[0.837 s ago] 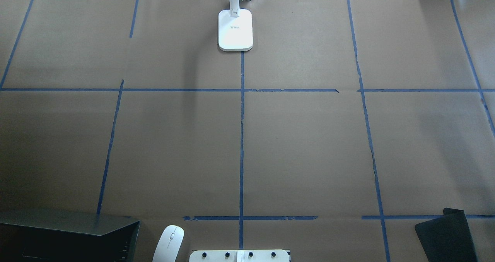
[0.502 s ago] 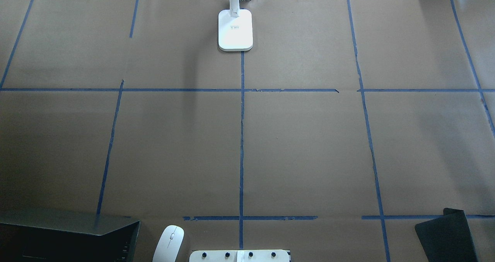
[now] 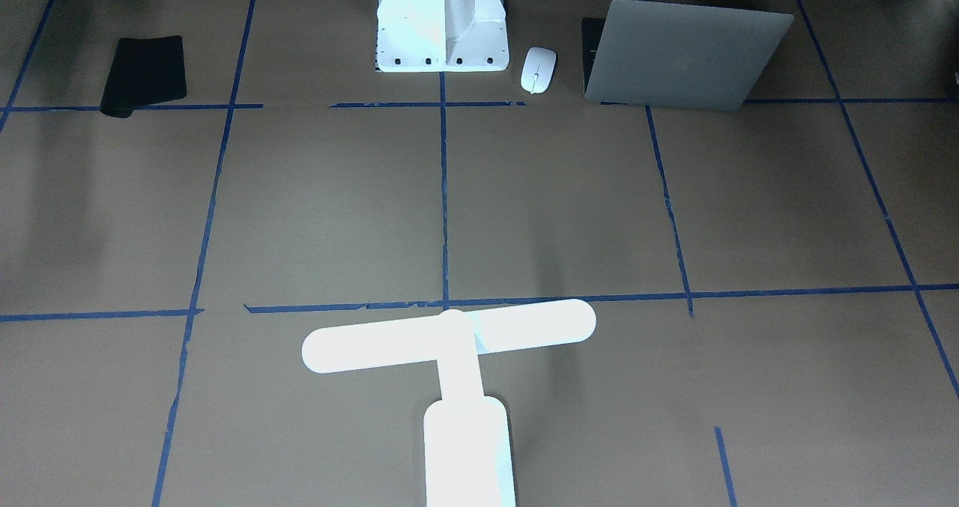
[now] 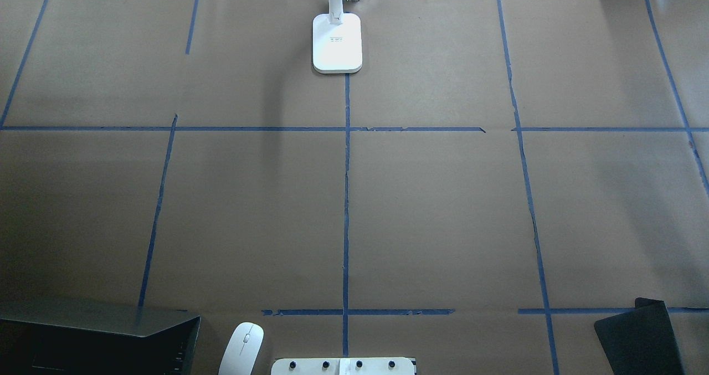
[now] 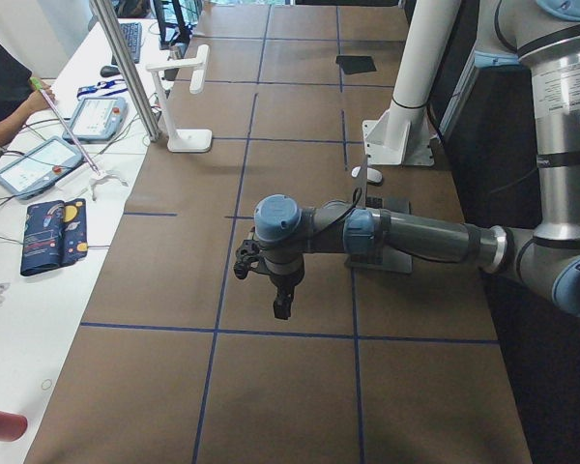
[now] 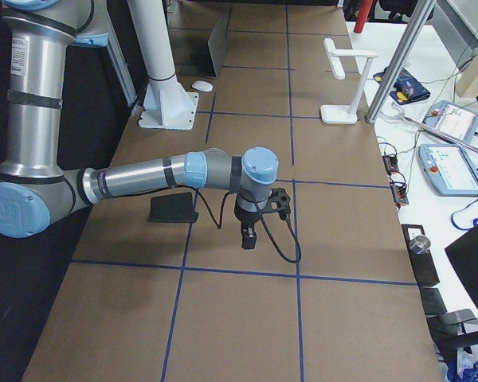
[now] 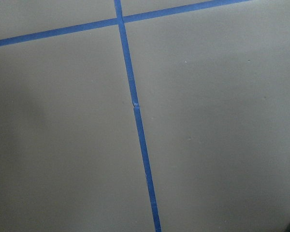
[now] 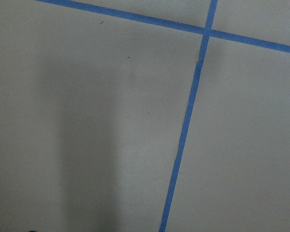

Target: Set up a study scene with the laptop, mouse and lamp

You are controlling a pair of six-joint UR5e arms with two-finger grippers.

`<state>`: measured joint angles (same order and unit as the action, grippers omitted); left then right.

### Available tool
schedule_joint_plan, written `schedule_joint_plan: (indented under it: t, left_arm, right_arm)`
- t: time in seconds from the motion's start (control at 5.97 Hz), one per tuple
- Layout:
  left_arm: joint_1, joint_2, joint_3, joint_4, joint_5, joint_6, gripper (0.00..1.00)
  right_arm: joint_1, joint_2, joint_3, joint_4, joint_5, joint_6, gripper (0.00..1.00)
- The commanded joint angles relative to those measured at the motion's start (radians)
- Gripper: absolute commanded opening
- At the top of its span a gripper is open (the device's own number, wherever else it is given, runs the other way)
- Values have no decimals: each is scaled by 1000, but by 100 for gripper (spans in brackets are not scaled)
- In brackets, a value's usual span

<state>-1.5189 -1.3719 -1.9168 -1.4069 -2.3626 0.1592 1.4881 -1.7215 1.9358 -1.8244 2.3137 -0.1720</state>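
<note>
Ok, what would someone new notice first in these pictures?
The bright white lamp stands at the far edge of the table, opposite the pedestal. The open laptop sits beside that pedestal on the robot's left, the mouse between them.

Left arm [image 5: 425, 240] and right arm [image 6: 135, 181] outstretched; left gripper [image 5: 282, 308], right gripper [image 6: 248, 240] downward.

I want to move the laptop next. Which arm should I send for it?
Left, most likely. The laptop sits open at the robot's edge on its left side, and the left gripper hangs over that side. The right gripper hangs over the other side, by the black mat.
</note>
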Motion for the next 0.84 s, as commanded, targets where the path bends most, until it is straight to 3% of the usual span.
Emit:
schedule_joint_plan:
  t: [0.0, 0.33, 0.67]
  left_arm:
    - [2, -9, -2, -3, -7, 0, 100]
    - [3, 8, -21, -71, -61, 3, 100]
    - [82, 8, -97, -93, -122, -402, 100]
  right_arm:
    - [0, -7, -3, 63, 4, -3, 100]
    - [0, -10, -11, 63, 6, 3, 100]
    - [-3, -10, -14, 63, 6, 2, 100]
